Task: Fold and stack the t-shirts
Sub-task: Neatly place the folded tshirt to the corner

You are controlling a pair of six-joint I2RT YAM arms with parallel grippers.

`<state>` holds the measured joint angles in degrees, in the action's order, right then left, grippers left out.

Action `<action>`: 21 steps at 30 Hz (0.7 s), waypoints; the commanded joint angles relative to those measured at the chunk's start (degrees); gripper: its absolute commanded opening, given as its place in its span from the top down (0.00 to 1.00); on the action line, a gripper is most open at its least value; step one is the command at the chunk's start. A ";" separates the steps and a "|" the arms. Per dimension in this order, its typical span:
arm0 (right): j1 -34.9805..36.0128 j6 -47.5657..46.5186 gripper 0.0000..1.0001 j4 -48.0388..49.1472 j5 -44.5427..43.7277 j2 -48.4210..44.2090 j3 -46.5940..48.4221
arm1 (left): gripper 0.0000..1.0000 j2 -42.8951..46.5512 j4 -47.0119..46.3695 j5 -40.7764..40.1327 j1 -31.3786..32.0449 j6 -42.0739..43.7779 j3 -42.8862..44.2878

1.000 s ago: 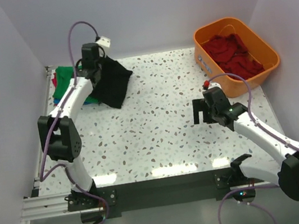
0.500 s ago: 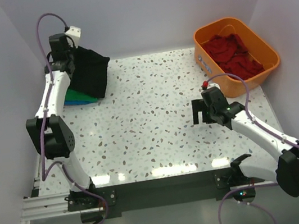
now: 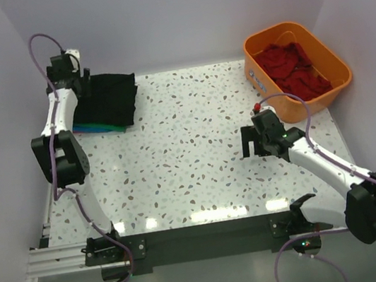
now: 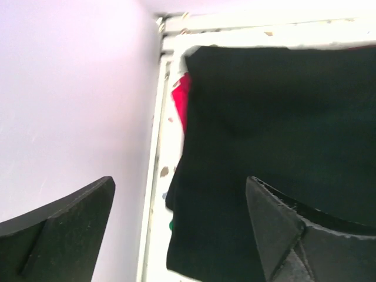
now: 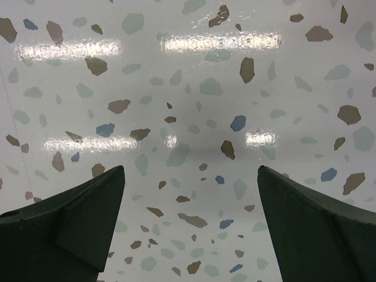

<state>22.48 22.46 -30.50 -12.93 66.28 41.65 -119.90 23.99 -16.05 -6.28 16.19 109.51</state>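
Note:
A folded black t-shirt (image 3: 106,100) lies on top of a stack at the table's far left corner, with green and blue folded edges (image 3: 97,129) showing under it. My left gripper (image 3: 79,78) hangs open just behind the stack's left end, holding nothing. In the left wrist view the black t-shirt (image 4: 276,135) fills the right side, a red t-shirt edge (image 4: 182,100) peeks out beneath it, and the left gripper (image 4: 180,182) stands wide apart above the shirt's edge. My right gripper (image 3: 249,142) is open over bare table; the right gripper (image 5: 191,170) holds nothing.
An orange bin (image 3: 255,66) at the far right holds crumpled red t-shirts (image 3: 294,67). The side wall (image 4: 70,88) stands close on the left of the stack. The speckled tabletop (image 3: 189,148) lies between the arms.
The left arm swung left with the black t-shirt, laid it on the stack, and its jaws opened. The right arm barely moved.

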 commanded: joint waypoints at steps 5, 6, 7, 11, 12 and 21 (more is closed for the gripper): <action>0.02 3.02 0.01 -0.44 -1.75 -4.05 1.33 | 0.00 4.13 11.23 -1.63 -1.36 -23.43 14.92; -0.15 3.12 0.01 -0.44 -0.97 -4.23 1.33 | 0.00 5.45 11.78 1.09 -1.28 -25.83 14.33; -0.07 3.38 0.01 -0.44 -0.61 -4.67 1.33 | 0.00 8.94 11.26 7.29 -1.19 -30.64 10.32; -0.07 3.91 0.01 -0.35 -1.22 -5.37 1.16 | 0.00 21.14 3.73 13.60 2.14 -39.80 -9.76; 0.02 4.08 0.01 -0.35 -1.22 -5.90 1.07 | 0.00 23.54 1.87 12.37 6.85 -39.83 -13.93; -0.07 5.66 0.01 3.07 -2.36 -10.29 -1.66 | 0.00 44.31 -6.24 -5.90 38.15 -55.11 -57.46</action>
<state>22.48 26.35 -30.15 -13.39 57.69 41.19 -78.85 19.53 -14.61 27.68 -28.91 60.69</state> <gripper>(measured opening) 0.986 0.997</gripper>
